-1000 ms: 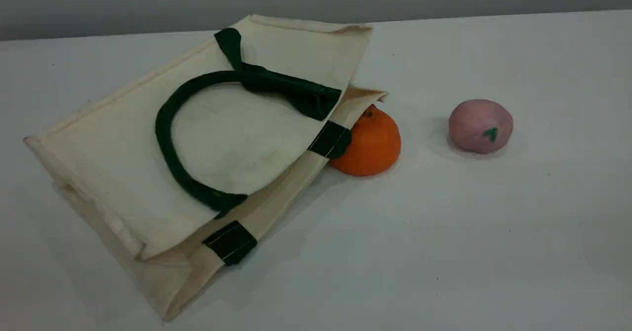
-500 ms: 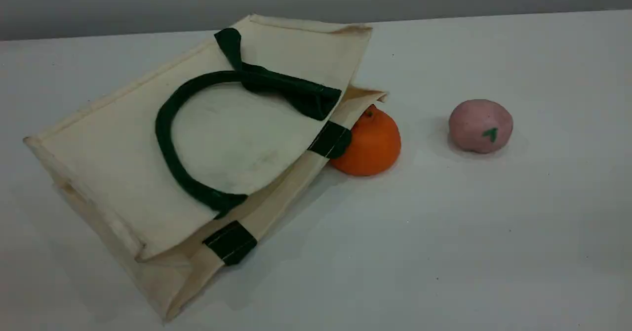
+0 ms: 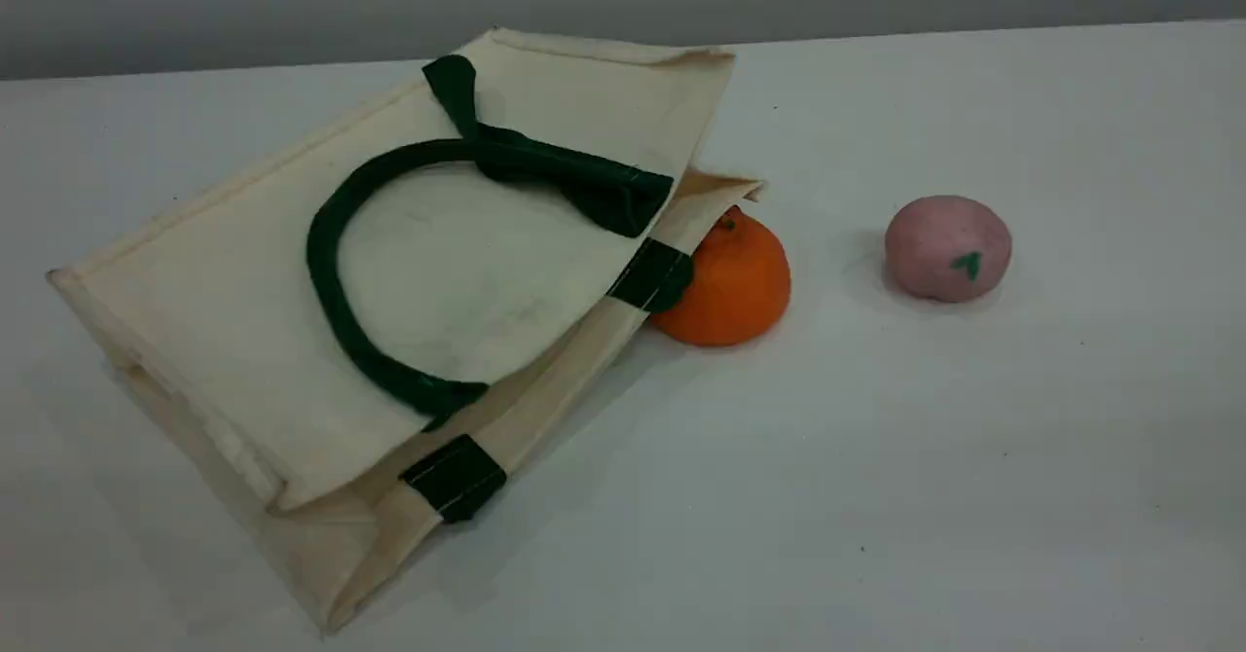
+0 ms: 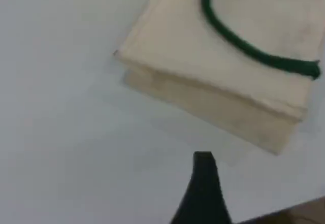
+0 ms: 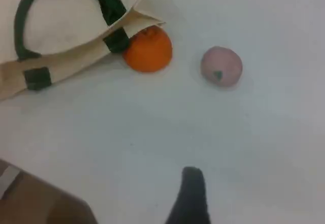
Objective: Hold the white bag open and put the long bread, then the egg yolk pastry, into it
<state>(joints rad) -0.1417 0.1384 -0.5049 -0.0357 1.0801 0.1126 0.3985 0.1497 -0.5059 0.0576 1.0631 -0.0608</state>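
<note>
The white bag (image 3: 195, 272) lies flat on its side at the table's left, mouth toward the right, with one dark green handle (image 3: 323, 253) looped over its top face. Its bottom end shows in the left wrist view (image 4: 203, 46), its mouth in the right wrist view (image 5: 66, 26). The long bread and the egg yolk pastry are out of view. Neither arm appears in the scene view. The left gripper's fingertip (image 4: 204, 165) hovers above bare table near the bag's bottom. The right gripper's fingertip (image 5: 192, 181) hangs over the table in front of the fruit. Nothing is at either tip.
A round orange fruit (image 3: 735, 287) rests against the bag's mouth, partly under its lower flap; it also shows from the right wrist (image 5: 150, 51). A pink ball with a green mark (image 3: 946, 248) sits to its right (image 5: 221, 66). The table's edge shows low in both wrist views.
</note>
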